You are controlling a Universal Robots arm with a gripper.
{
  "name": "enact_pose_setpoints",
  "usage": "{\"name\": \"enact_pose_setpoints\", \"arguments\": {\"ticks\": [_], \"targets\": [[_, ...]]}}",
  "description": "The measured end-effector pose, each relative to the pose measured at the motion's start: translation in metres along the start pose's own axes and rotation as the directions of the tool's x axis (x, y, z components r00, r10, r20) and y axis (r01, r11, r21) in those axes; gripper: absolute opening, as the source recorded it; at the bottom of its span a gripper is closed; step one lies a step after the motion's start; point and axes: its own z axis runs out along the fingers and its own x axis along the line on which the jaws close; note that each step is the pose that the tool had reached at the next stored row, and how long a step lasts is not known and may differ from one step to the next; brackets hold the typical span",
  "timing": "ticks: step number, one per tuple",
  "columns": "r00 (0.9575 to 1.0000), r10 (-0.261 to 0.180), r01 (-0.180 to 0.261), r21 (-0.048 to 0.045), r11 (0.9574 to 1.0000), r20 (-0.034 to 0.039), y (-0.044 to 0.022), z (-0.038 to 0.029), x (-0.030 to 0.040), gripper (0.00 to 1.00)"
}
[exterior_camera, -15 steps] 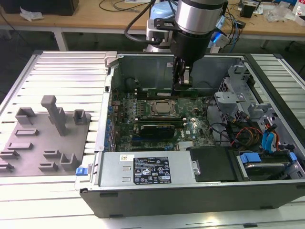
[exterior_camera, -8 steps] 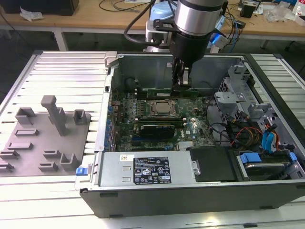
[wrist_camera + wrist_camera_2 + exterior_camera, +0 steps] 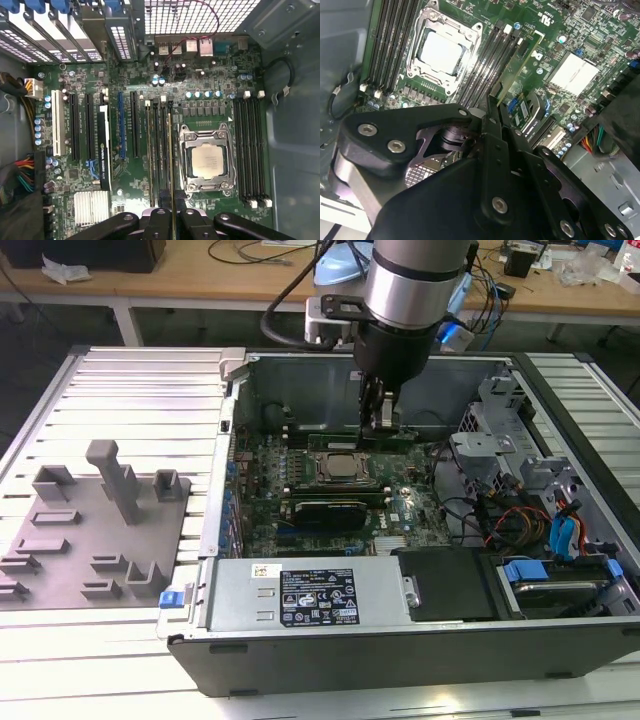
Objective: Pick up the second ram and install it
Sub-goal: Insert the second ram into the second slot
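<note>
The second ram is a narrow green stick, and my gripper is shut on it near its middle inside the open computer case. The first wrist view shows the ram edge-on, the second shows its green face at a slant. It runs along the black memory slots beside the processor socket, on the side of the black expansion card. My fingertips clamp its two faces. I cannot tell whether its lower edge touches a slot.
The green motherboard fills the case floor. A low green strip stands between the socket and the black card. Cables and a drive cage crowd the exterior view's right. A grey holder tray lies outside the case.
</note>
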Motion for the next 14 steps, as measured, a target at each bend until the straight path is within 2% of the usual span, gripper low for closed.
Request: {"name": "enact_pose_setpoints", "arguments": {"ticks": [14], "targets": [[1.0, 0.0, 0.0, 0.0, 1.0, -0.0001, -0.001, 0.0213, 0.0005, 0.13]]}}
